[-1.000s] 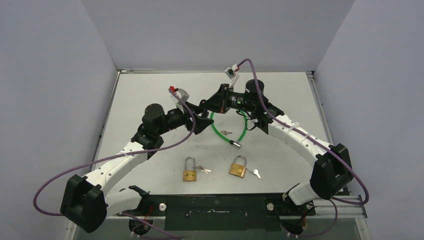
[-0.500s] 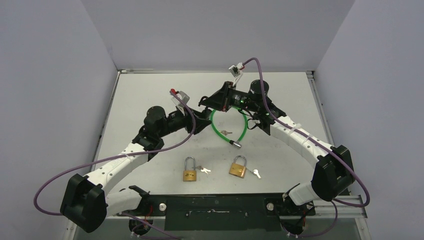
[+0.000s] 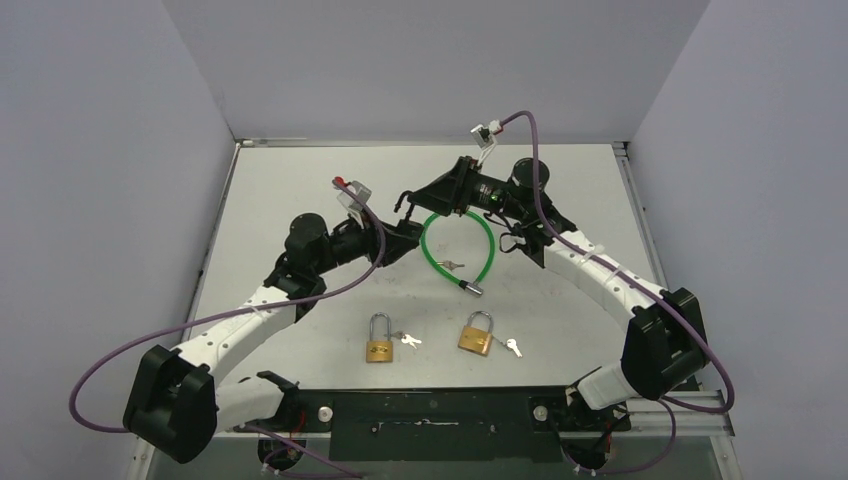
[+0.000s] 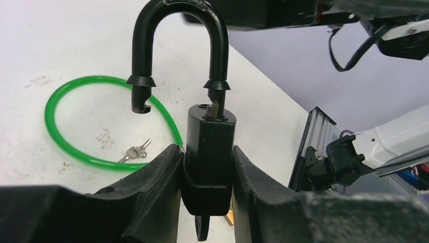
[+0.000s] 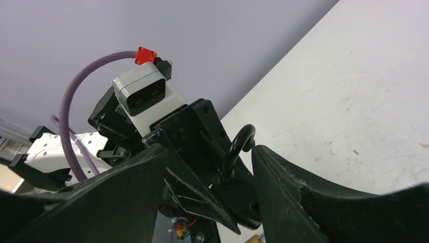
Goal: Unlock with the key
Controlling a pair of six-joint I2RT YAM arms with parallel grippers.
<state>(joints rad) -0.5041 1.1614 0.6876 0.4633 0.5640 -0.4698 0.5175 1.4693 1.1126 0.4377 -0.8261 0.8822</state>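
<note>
A black padlock (image 4: pixel 210 126) stands upright between the pads of my left gripper (image 4: pixel 207 157), which is shut on its body. Its shackle (image 4: pixel 177 20) is sprung open, with one leg free of the body. A dark key head (image 4: pixel 203 230) sticks out under the body. My right gripper (image 5: pixel 210 149) is open just beyond it, and the shackle (image 5: pixel 242 144) sits loose between its fingers, close to the right one. In the top view both grippers (image 3: pixel 400 235) (image 3: pixel 415 200) meet above the middle of the table.
A green cable loop (image 3: pixel 487 240) lies on the table under the grippers, with a small bunch of keys (image 3: pixel 450 265) inside it. Two brass padlocks (image 3: pixel 378 340) (image 3: pixel 476 335), each with keys beside it, lie nearer the arm bases. Walls enclose three sides.
My left gripper has closed on the padlock's body. My right gripper has opened, let go of the padlock and drawn back a little toward the far right.
</note>
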